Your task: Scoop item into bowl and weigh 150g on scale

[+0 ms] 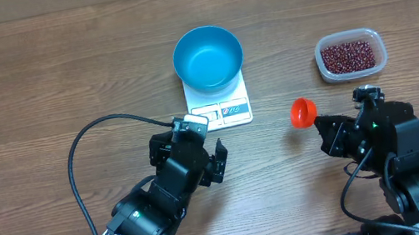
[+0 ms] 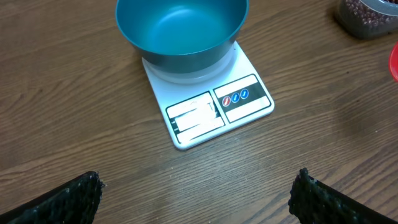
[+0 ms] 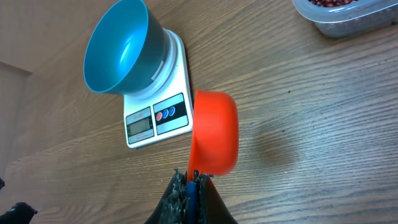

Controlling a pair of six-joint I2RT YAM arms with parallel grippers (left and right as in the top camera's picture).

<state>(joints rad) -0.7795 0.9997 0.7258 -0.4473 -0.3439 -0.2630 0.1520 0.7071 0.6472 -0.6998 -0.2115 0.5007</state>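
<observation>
Beans [image 1: 349, 53]: small dark red-brown oval grains in a loose heap, all lying in the tub.
Tub [image 1: 380, 58]: clear plastic with rounded corners, standing in the far right part of the bench [image 1: 36, 86], well apart from the scale.
Bowl [image 1: 208, 57]: round, deep and bright blue, its inside showing bare blue. It sits upright on the far half of the scale and overhangs the scale's far edge.
Scale [image 1: 221, 111]: flat white rectangle near the middle of the bench. Its display window and a panel of small round buttons run along the near edge, clear of the bowl.
Scoop [image 3: 214, 134]: orange-red cup on a blue handle. The cup is between the scale and the tub and touches neither.
Right tool [image 3: 191, 186]: fingers pressed together on the blue handle, gripping the scoop. The arm reaches in from the near right edge and points the cup toward the scale's right side.
Left tool [image 2: 198, 175]: fingers spread wide apart and holding nothing. It sits just near of the scale and aims at the display edge, with the arm coming in from the near left edge.
</observation>
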